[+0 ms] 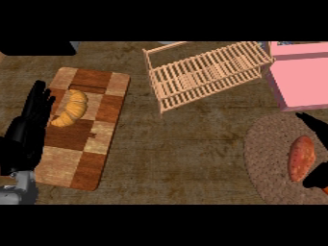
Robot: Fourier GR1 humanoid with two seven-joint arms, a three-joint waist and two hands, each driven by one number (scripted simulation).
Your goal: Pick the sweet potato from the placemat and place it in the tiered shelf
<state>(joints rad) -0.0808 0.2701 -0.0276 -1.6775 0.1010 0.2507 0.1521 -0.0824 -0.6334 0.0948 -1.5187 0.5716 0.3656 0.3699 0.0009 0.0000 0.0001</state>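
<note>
Head view. Right hand (326,130) at the right edge: spread wide, nothing in its hold, one straight finger above and the thumb below. Just left of it, in that gap, the sweet potato (301,157), lying on the round woven placemat (266,149); touching the hand or not, hard to tell here. Far up and left of this hand, well apart, the wooden tiered shelf (205,72); just right of the shelf, a pink box (308,74). Left hand (31,125) at the left edge: fingers straight, empty, over the cutting board (88,158), with a croissant (70,108) just right of the fingertips. Beneath everything, the counter (173,153).
</note>
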